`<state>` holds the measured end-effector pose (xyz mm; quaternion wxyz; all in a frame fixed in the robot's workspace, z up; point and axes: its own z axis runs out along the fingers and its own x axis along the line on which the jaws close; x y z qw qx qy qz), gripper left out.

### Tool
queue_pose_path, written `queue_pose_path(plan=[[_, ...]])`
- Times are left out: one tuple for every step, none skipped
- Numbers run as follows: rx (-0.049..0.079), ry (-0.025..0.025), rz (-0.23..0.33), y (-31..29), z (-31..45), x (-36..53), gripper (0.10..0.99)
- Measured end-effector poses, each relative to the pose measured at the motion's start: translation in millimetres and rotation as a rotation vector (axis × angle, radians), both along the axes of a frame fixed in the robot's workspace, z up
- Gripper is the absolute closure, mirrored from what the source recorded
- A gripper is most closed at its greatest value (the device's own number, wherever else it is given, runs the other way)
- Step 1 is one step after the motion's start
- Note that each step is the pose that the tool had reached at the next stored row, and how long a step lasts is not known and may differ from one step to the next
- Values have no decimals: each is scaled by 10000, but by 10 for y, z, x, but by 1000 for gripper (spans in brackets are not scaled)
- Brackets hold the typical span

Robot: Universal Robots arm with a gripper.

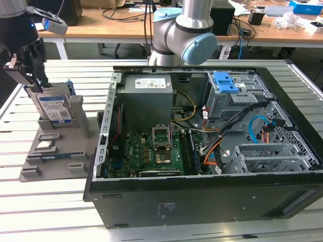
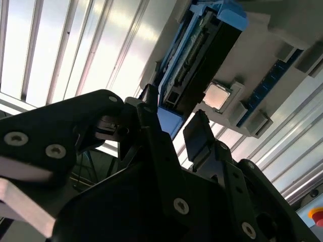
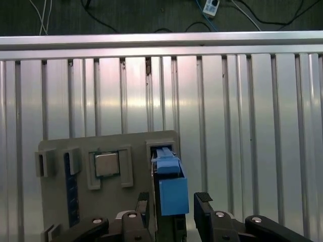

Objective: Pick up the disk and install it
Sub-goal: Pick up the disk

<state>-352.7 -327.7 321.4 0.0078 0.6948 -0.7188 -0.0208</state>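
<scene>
Grey plastic makes up the holder (image 1: 30, 162) that lies on the slatted metal table (image 1: 50, 214), and everything here is placed from it. The disk (image 1: 54, 108) stands upright on edge in a slot at the holder's far end, its white-and-blue label facing the camera in the exterior view and its bright blue frame (image 3: 169, 184) running along the edges. The gripper (image 1: 39, 80) hangs directly above that slot. In both wrist views its black fingers (image 3: 203, 205) are spread apart and straddle the disk's top end, one on each side of the blue frame (image 2: 169, 121), with a sliver of gap visible at one finger. A small square silver chip (image 3: 107, 164) sits in a pocket of the holder just beside the disk's slot. The open computer case (image 1: 202, 201) lies next to the holder, on the exterior view's right.
</scene>
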Motion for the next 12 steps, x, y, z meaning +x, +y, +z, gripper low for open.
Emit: queue_pose_path(plan=[[0, 0, 0, 0, -16, -2, 604], [0, 0, 1, 0, -46, -4, 604], [0, 0, 0, 0, -79, -5, 604], [0, 0, 0, 0, -100, -5, 604], [0, 0, 0, 0, -115, -5, 604], [0, 0, 0, 0, -124, -5, 604], [0, -1, 0, 0, -138, -5, 604], [0, -1, 1, 0, -146, -4, 604], [0, -1, 0, 0, -156, -5, 604], [0, 0, 0, 0, -165, -5, 604], [0, -1, 0, 0, -175, -5, 604], [0, 0, 0, 0, -185, -5, 604]])
